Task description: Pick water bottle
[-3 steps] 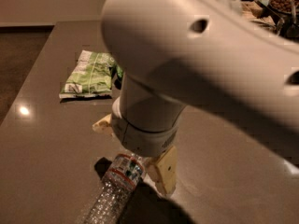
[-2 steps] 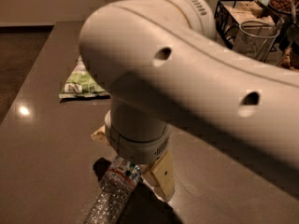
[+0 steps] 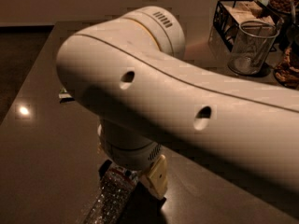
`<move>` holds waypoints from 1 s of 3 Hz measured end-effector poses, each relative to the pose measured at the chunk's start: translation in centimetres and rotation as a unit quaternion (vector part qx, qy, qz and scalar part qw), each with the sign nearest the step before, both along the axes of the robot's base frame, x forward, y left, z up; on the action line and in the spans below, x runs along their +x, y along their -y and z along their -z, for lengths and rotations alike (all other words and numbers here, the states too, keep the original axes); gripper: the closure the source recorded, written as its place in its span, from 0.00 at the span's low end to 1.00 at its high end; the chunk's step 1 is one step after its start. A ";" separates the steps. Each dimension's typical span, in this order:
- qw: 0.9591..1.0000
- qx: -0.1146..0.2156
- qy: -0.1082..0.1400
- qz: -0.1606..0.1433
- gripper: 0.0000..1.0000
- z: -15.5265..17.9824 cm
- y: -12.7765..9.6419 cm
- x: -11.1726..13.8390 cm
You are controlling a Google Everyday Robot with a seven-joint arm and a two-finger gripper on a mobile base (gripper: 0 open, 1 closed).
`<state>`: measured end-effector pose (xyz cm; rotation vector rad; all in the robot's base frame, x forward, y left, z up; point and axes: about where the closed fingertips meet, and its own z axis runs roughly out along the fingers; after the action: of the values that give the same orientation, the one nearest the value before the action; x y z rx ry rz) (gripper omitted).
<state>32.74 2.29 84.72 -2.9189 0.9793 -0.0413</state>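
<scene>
one water bottle point(image 3: 111, 199) lies on the table point(image 3: 46, 162) just under the end effector point(image 3: 135, 181).

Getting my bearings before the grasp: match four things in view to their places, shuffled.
Things: 1 clear ribbed plastic water bottle; 2 cream pincer; 3 clear glass tumbler; 4 black wire basket.
Places: A farthest back, top right; B lying on the dark table, bottom left; C beneath the white arm, at the bottle's upper end; D just in front of the basket.
Pairs: 1-B; 2-C; 3-D; 4-A.

Kitchen counter point(image 3: 46, 148) below the gripper point(image 3: 131, 176) holds glass point(image 3: 252, 48), basket point(image 3: 222, 17).
</scene>
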 end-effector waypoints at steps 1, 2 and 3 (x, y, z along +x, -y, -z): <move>1.000 -0.012 -0.007 0.003 0.42 0.2 0.1 0.3; 1.000 -0.008 -0.019 0.019 0.64 -0.6 0.4 1.2; 0.998 0.011 -0.031 0.047 0.88 -2.6 1.0 2.8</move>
<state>35.57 1.28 87.31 -2.8690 1.1183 0.0553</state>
